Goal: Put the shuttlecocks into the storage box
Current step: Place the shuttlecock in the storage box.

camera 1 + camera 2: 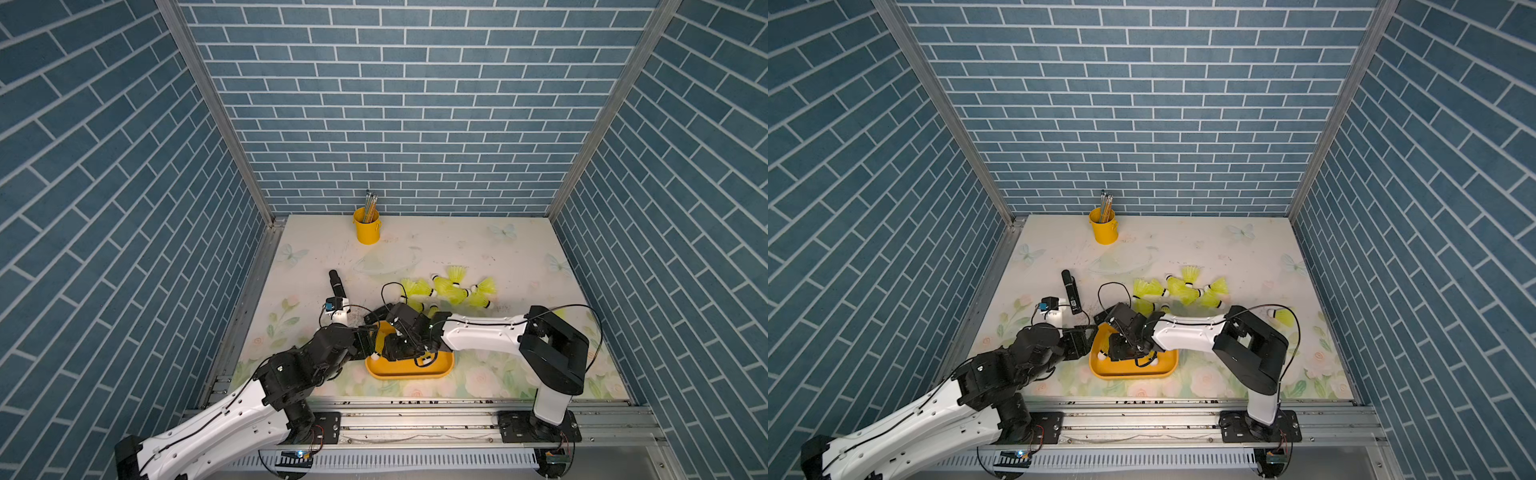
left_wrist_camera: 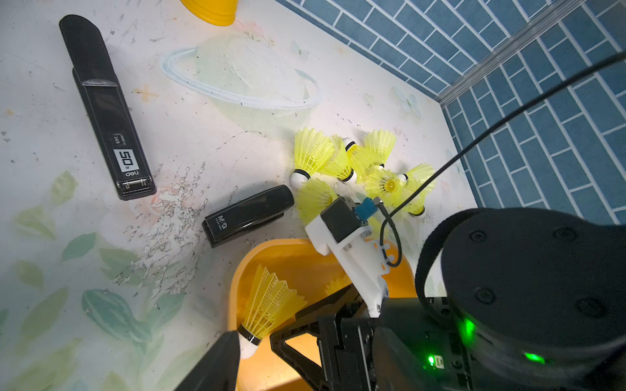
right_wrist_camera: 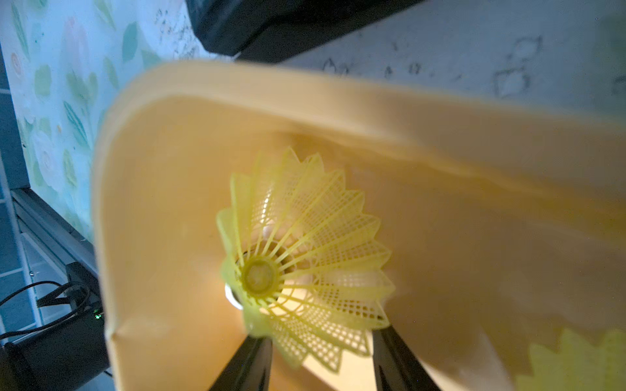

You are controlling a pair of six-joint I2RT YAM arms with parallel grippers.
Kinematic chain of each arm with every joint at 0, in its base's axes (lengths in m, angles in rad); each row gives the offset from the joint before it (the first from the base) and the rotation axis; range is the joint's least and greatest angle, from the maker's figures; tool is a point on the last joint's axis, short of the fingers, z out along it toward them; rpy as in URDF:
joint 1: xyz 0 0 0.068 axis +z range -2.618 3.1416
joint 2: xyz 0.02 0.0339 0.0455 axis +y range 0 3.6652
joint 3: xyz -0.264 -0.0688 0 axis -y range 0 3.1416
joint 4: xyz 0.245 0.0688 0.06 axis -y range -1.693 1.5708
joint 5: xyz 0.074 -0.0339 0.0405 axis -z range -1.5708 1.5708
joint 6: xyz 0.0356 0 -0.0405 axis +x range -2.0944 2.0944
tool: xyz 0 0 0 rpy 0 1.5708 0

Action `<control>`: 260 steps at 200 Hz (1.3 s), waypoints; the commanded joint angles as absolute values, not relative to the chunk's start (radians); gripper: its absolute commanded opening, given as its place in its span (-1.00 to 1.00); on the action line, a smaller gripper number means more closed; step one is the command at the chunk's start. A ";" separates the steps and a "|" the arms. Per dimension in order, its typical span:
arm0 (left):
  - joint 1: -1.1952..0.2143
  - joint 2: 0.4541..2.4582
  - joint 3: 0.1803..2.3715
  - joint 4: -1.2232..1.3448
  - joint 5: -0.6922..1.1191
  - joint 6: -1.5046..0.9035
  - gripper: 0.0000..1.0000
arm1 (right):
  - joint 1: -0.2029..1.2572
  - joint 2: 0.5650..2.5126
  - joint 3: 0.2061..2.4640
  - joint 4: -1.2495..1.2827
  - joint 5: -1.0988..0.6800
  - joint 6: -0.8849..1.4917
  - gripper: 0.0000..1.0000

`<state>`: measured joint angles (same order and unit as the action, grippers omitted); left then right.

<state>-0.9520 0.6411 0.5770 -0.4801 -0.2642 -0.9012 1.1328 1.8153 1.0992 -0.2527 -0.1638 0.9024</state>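
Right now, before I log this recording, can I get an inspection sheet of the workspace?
Surface: floral tabletop, scuffed black.
Job's things: loose shuttlecocks clustered beyond the storage box; boxed shuttlecock inside it.
Clutter: long stapler, short stapler, pencil bucket.
Grippers: left gripper part open and empty, above the box's rim; right gripper open, astride the boxed shuttlecock.
Cables: black loop beside the cluster.
Surroundings: blue brick walls.
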 commanded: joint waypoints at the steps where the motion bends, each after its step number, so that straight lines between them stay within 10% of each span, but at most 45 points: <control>1: -0.948 0.663 0.566 -0.459 -0.259 -0.886 0.37 | 1.125 1.797 1.129 -0.287 -0.123 0.832 0.02; 260: -0.948 0.698 0.556 -0.394 -0.227 -0.883 0.37 | 1.123 1.663 1.095 -0.347 -0.104 0.790 0.05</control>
<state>-0.9520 0.6968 0.5716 -0.4107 -0.2371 -0.9001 1.1263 1.6928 1.1133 -0.3202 -0.1162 0.7853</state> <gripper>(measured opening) 0.684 0.523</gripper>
